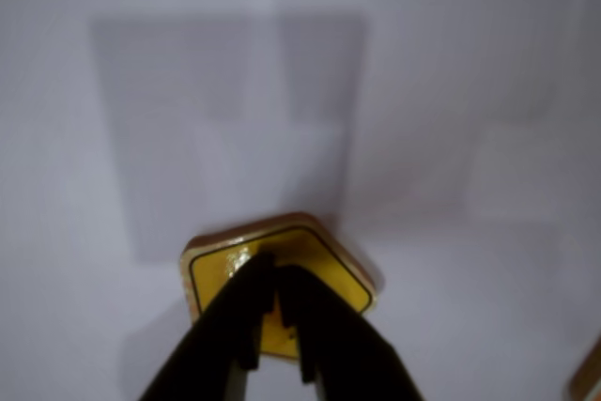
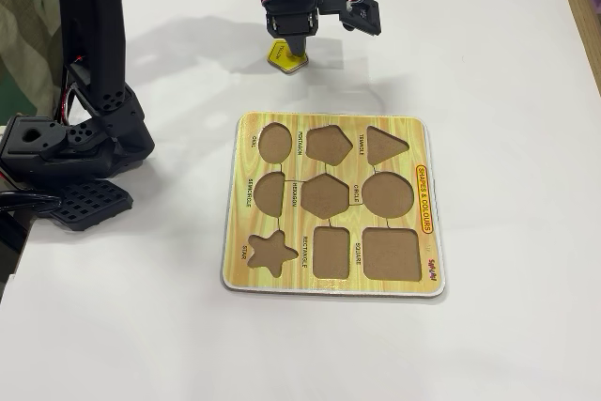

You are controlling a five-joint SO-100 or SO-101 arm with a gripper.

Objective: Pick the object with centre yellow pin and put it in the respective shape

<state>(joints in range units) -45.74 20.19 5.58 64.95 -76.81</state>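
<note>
A yellow flat piece with a black outline and angled corners (image 1: 324, 265) lies on the white table, behind the puzzle board in the fixed view (image 2: 282, 58). My black gripper (image 1: 274, 274) comes straight down on its middle (image 2: 289, 44). The jaws are almost together, with a thin strip of yellow between them; the pin itself is hidden by the fingers. The piece is still on the table. The wooden shape board (image 2: 329, 121) lies nearer the camera, with all its cut-outs empty, among them a pentagon (image 2: 329, 145) and a hexagon (image 2: 326, 196).
The arm's black base (image 2: 75, 138) stands at the left edge of the fixed view. A small camera with its cable (image 2: 357, 8) sticks out to the right of the wrist. A brown edge (image 1: 587, 373) shows at the wrist view's lower right corner.
</note>
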